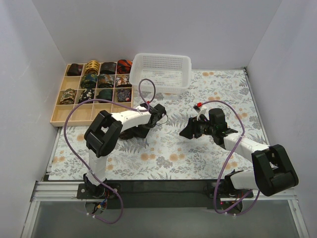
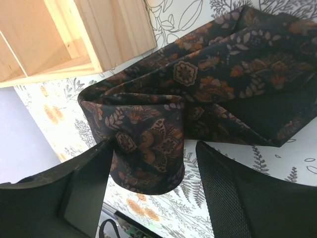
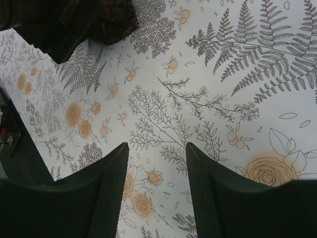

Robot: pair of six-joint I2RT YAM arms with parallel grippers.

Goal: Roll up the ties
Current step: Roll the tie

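A dark tie (image 2: 208,79) with an orange-brown floral print lies folded on the floral tablecloth. Its near end is curled into a loose roll (image 2: 148,148). My left gripper (image 2: 153,191) is open and straddles that roll. The left finger (image 2: 86,183) is right against the fabric and the right finger (image 2: 233,193) stands apart from it. In the top view the tie (image 1: 130,135) shows as a dark patch under my left gripper (image 1: 144,128). My right gripper (image 1: 188,131) is open and empty above bare cloth (image 3: 157,163). The tie's edge shows in the right wrist view (image 3: 116,22).
A gridded wooden tray (image 1: 79,115) at the back left holds several rolled ties, and its corner (image 2: 94,34) is close to the tie. A white mesh basket (image 1: 161,72) stands at the back centre. White walls enclose the table.
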